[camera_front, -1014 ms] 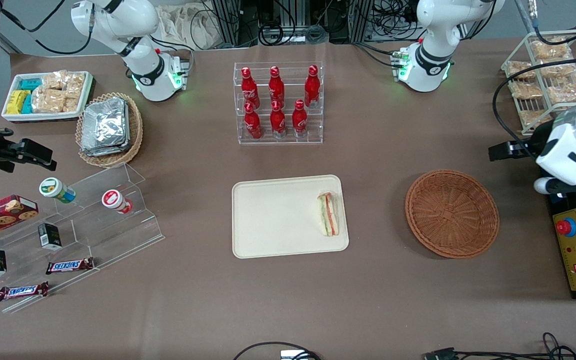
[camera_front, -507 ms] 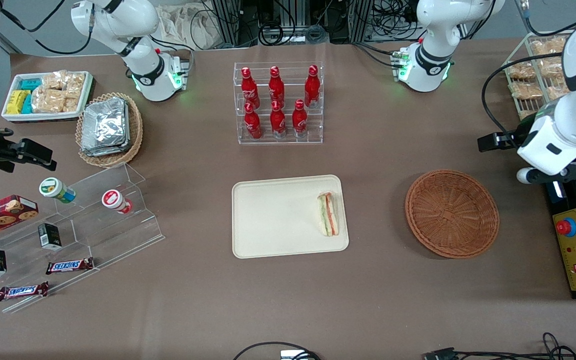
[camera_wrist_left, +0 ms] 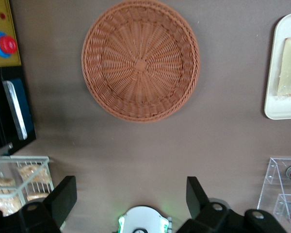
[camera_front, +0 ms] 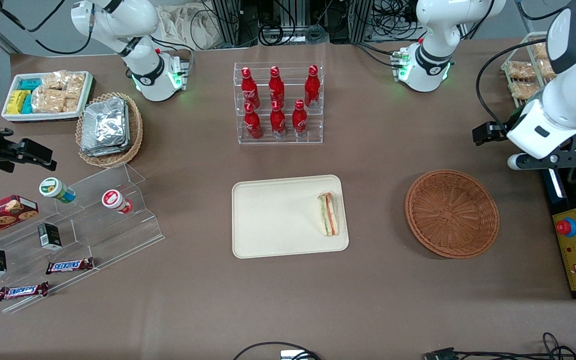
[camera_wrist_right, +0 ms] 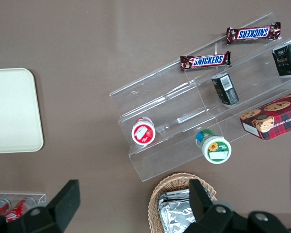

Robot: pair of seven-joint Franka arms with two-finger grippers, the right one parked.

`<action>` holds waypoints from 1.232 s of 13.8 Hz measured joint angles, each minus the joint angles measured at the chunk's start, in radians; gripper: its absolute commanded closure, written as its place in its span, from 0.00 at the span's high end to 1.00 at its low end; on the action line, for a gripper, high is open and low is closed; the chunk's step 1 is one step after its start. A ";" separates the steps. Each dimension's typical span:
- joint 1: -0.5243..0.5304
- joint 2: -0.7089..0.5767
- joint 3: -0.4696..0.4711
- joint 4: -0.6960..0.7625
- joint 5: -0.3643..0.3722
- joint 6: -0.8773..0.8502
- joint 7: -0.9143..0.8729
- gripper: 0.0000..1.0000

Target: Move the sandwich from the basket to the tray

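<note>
Front view: whole table. Sandwich (camera_front: 329, 214) lies on the tray (camera_front: 273, 220), at the tray's edge toward the basket (camera_front: 452, 213); cut face up, w/ orange-red and green filling stripes btwn pale bread. Basket holds nothing, sits apart from tray, toward the working arm's end of the table. Bottle rack (camera_front: 278, 102) w/ red bottles stands farther from the front camera than the tray. Left gripper (camera_front: 490, 133) hangs above the table, farther from the camera than the basket and not over it; its fingers are hard to make out here.

Left wrist view: looks straight down on the basket (camera_wrist_left: 140, 60), weave and flat centre clear. Gripper (camera_wrist_left: 131, 196) fingers spread wide, nothing btwn them; only dark fingertips (camera_wrist_left: 64, 193) show, rest cut off at frame edge. Tray (camera_wrist_left: 281, 104) shows as one end only; sandwich (camera_wrist_left: 290, 68) seen as pale bread face, partly cut off, filling barely visible. Control box w/ red button (camera_wrist_left: 5, 43) beside basket.

Right wrist view: the tray's empty end (camera_wrist_right: 12, 109) and the clear acrylic step shelf (camera_wrist_right: 203, 102) w/ snack bars; no sandwich in frame; another basket, w/ foil pack, and gripper fingers show at the bottom.
</note>
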 measured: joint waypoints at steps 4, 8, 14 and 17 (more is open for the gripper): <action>-0.041 -0.001 0.060 0.000 0.000 0.015 0.049 1.00; -0.043 -0.001 0.060 -0.010 -0.001 0.024 0.049 1.00; -0.043 -0.001 0.062 -0.012 -0.001 0.030 0.049 1.00; -0.043 -0.001 0.066 -0.012 -0.001 0.039 0.049 1.00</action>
